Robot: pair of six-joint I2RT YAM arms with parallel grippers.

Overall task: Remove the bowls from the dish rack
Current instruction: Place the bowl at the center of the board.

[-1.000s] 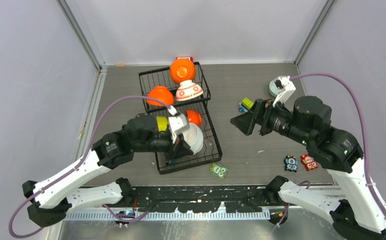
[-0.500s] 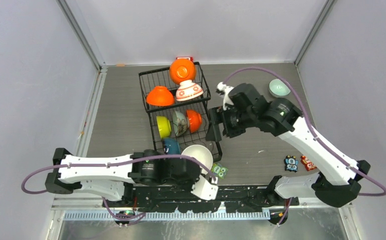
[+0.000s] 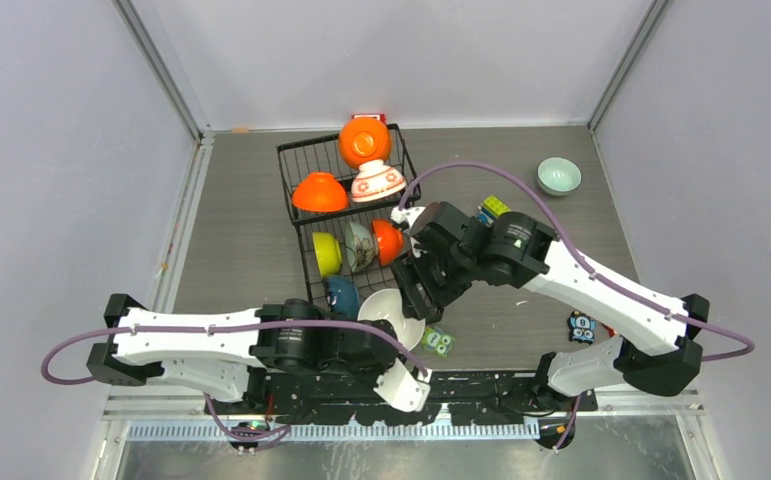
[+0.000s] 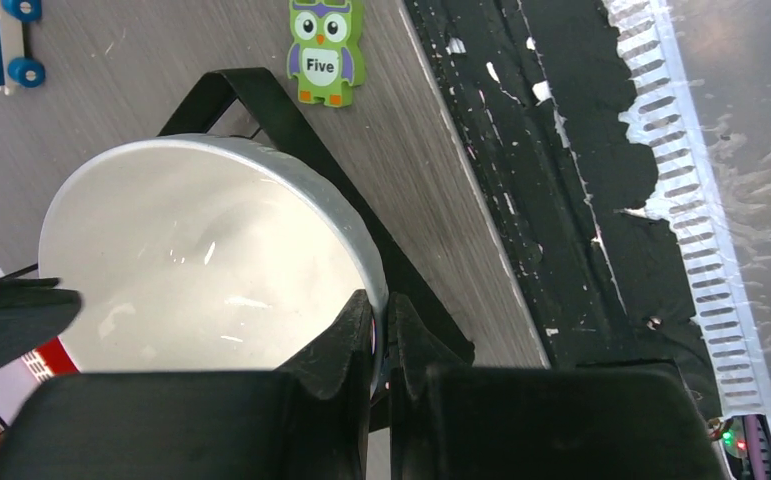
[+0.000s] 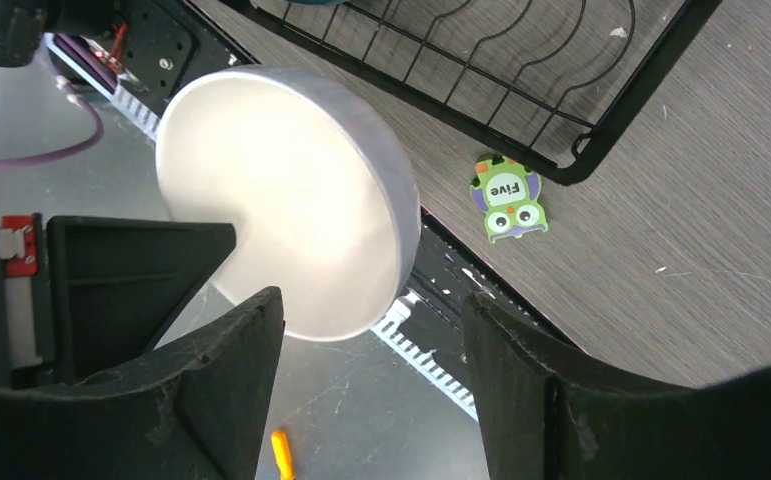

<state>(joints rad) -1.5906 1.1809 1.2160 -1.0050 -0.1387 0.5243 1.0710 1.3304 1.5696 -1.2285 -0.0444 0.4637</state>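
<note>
The black dish rack [image 3: 289, 165] holds two orange bowls [image 3: 364, 141] [image 3: 319, 192], a white red-floral bowl [image 3: 378, 182], a lime green bowl [image 3: 325, 253], a pale patterned bowl [image 3: 359, 247], a third orange bowl [image 3: 389, 241] and a teal bowl [image 3: 341, 292]. My left gripper [image 4: 381, 320] is shut on the rim of a white bowl [image 3: 393, 312] and holds it over the rack's near right corner [image 4: 261, 95]. My right gripper [image 5: 371, 300] is open, its fingers beside the white bowl [image 5: 281, 210] without touching it. A pale mint bowl [image 3: 558, 176] sits on the table far right.
A green owl toy marked "Five" [image 3: 438, 341] lies just off the rack's near corner, also in the right wrist view [image 5: 506, 200]. A toy block [image 3: 493, 208] and small figures [image 3: 582, 326] lie to the right. A red block [image 3: 368, 118] sits behind the rack.
My left arm drew back toward the near edge with the white bowl in its grip. My right arm swung left from the table's right side to the white bowl.
</note>
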